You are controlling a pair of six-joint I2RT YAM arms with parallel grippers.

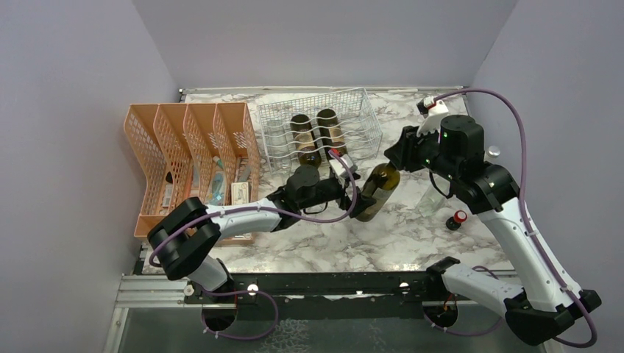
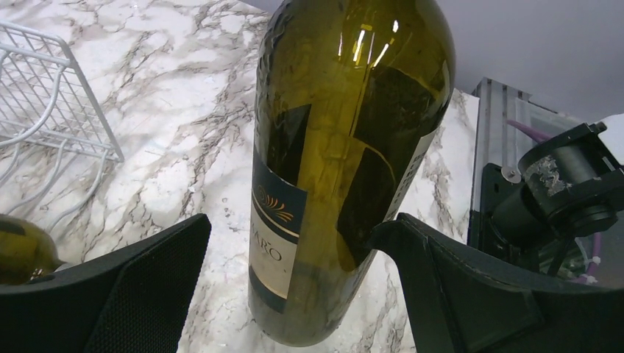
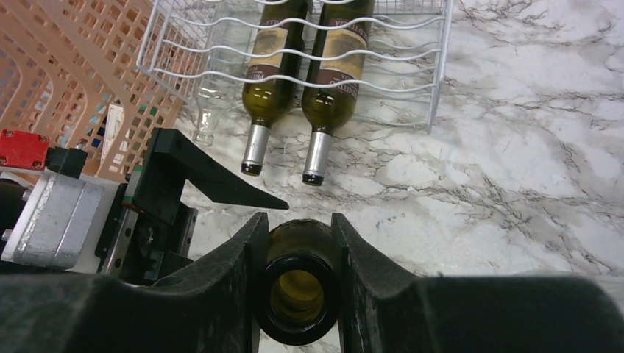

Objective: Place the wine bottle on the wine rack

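Right wrist view: your right gripper (image 3: 298,239) is clamped tight on the neck of the wine bottle (image 3: 298,294), just under the open mouth, steering the glass by its narrow end. Your left gripper (image 2: 291,232) gapes wide and holds nothing. Its textured black fingers (image 2: 147,279) flank the smooth olive-green body, ready to cradle the heavy end, I'd say. The bottle leans over the veined marble table (image 1: 412,243). At its eleven o'clock sits the wine rack (image 1: 366,110), thin white wire with wavy cradles, two dark bottles (image 1: 302,132) lying inside. At the rack's nine o'clock is an orange mesh organiser (image 1: 158,154).
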